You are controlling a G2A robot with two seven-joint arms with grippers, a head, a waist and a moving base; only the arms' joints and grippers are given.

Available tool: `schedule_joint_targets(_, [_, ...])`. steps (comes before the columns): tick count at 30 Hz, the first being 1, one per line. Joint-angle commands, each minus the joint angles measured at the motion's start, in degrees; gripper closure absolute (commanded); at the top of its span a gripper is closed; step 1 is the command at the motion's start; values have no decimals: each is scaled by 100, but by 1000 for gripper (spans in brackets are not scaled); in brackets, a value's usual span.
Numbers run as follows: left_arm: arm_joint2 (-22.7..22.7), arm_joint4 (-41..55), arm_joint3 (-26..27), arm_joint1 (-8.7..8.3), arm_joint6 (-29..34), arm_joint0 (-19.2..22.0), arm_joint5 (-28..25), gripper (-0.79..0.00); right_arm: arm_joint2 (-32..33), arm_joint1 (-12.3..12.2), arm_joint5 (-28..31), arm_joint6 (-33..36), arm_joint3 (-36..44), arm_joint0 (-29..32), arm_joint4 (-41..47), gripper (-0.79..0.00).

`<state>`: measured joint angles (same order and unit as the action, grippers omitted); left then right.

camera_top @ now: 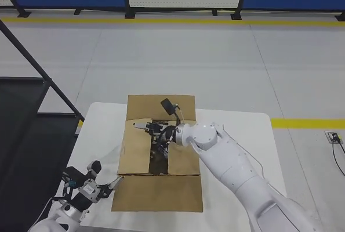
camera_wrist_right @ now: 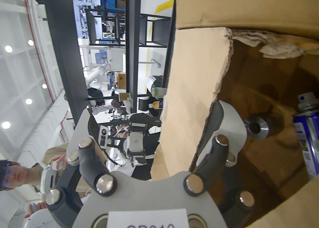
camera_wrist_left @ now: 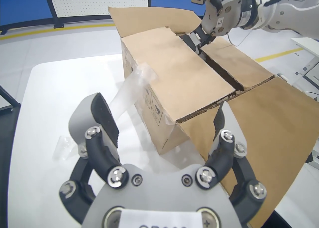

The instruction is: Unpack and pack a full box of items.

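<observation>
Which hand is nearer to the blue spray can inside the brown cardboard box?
Right. The right hand straddles a top flap of the brown cardboard box, partly inside, near the blue spray can. The left hand is outside, by the box's near corner.

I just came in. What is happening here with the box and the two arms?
The robot seems to be opening a cardboard box on the white table. The right gripper is open astride the edge of one inner flap, one finger inside the box and one outside. The left gripper is open and empty near a box corner. A blue spray can and a metal part sit inside.
</observation>
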<state>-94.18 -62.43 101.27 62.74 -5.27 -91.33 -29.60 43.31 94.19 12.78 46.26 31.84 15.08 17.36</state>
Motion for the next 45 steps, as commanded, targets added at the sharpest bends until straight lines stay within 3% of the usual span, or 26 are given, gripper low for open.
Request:
schedule_joint_targets(1, [83, -95, 52, 9, -21, -7, 65, -785, 110, 4, 80, 199, -68, -39, 219, -785])
schedule_joint_targets(8, [467, -608, 232, 56, 43, 117, 614, -785, 311, 55, 354, 525, -56, -121, 606, -785])
schedule_joint_targets(16, [792, -270, 129, 150, 306, 499, 1384, -785, 404, 178, 569, 1090, -132, -208, 1039, -785])
schedule_joint_targets(20, [765, 107, 101, 187, 255, 567, 1630, -785, 421, 244, 711, 1511, -280, -288, 1216, -785])
schedule_joint_targets(25, [509, 431, 145, 195, 40, 398, 1690, -785, 485, 253, 1117, 1526, -499, -370, 1142, -785])
schedule_joint_targets(35, [-55, 786, 24, 181, -23, 190, 1655, -785, 877, -83, 1652, 957, -798, -336, 561, -785])
schedule_joint_targets(45, [-537, 1023, -255, 176, -1, 95, 1773, -785, 1560, -559, 1869, 716, -454, 116, 498, -785])
